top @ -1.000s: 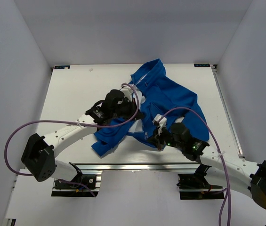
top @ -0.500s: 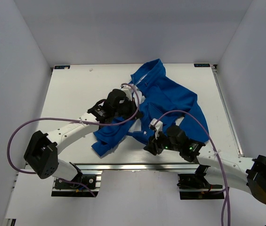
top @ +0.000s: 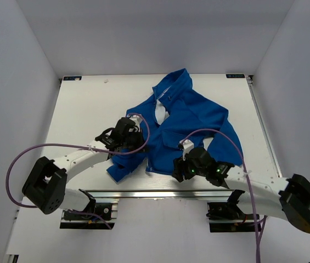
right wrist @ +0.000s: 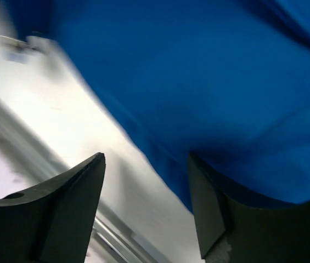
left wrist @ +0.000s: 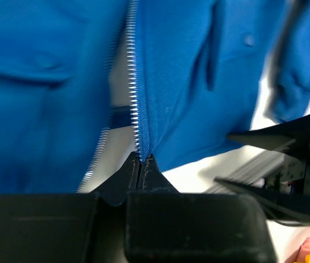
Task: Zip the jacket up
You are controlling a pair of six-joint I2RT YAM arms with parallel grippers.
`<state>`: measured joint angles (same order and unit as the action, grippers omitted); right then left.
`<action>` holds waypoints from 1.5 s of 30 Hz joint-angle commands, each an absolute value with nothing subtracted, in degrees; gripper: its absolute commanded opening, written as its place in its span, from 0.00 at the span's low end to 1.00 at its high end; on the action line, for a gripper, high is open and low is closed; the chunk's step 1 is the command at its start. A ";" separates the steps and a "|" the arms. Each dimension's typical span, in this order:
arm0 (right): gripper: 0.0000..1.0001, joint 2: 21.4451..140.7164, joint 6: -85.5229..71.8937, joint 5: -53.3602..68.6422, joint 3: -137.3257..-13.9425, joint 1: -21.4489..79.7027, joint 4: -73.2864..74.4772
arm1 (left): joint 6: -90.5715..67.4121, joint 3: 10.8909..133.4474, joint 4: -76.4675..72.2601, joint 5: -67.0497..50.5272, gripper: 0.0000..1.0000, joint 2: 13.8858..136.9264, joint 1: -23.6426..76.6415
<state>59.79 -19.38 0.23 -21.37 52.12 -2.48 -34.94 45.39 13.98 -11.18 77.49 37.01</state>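
Note:
The royal-blue jacket [top: 193, 115] lies crumpled in the middle of the white table, collar toward the far side. My left gripper [top: 139, 143] sits at the jacket's left front edge. In the left wrist view its jaws [left wrist: 141, 160] are shut on the jacket [left wrist: 187, 82] at the lower end of a white row of zipper teeth [left wrist: 134, 82]. A second row of teeth [left wrist: 97, 156] lies apart to the left. My right gripper [top: 178, 167] hovers over the near hem, open; its fingers [right wrist: 72, 203] straddle the edge of the blue cloth [right wrist: 198, 82] with nothing between them.
An aluminium rail [top: 160, 193] runs along the table's near edge, just below the hem. White table [top: 83, 109] shows bare on the left; grey walls enclose three sides. Purple cables loop over both arms. The right arm [left wrist: 286, 137] shows dark in the left wrist view.
My right gripper has opened and let go of the hem, shifting slightly toward the near edge. My left gripper has drawn back toward the near left, still gripping the zipper edge.

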 commanded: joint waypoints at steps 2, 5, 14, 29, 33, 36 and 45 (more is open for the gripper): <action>0.64 67.30 -23.28 -5.62 -26.89 50.28 2.46 | -33.23 45.35 14.50 -12.40 0.04 77.43 34.81; 0.60 71.35 -25.65 -6.41 -29.00 48.09 4.91 | -32.52 45.88 16.34 -10.47 0.36 77.43 33.93; 0.50 70.50 -33.14 -13.45 -30.15 33.60 19.50 | -31.03 47.90 26.36 2.45 0.63 74.80 32.17; 0.89 57.49 -20.32 -4.32 -36.74 26.53 24.61 | -30.06 52.03 29.71 -3.51 0.98 72.87 31.11; 0.89 55.20 -18.55 -3.33 -39.46 33.99 25.75 | -30.93 49.75 28.48 -4.75 0.98 71.81 31.11; 0.89 56.94 -20.37 -5.96 -41.13 44.36 25.05 | -31.29 48.87 28.04 -6.24 0.98 71.81 31.11; 0.88 73.29 -32.24 -12.46 -45.43 58.62 23.28 | -33.57 43.69 21.80 -14.22 0.98 69.00 31.11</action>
<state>70.52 -26.87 -8.27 -42.02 57.32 23.53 -32.32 45.30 25.80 -8.97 71.99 31.29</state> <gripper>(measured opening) 0.884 0.981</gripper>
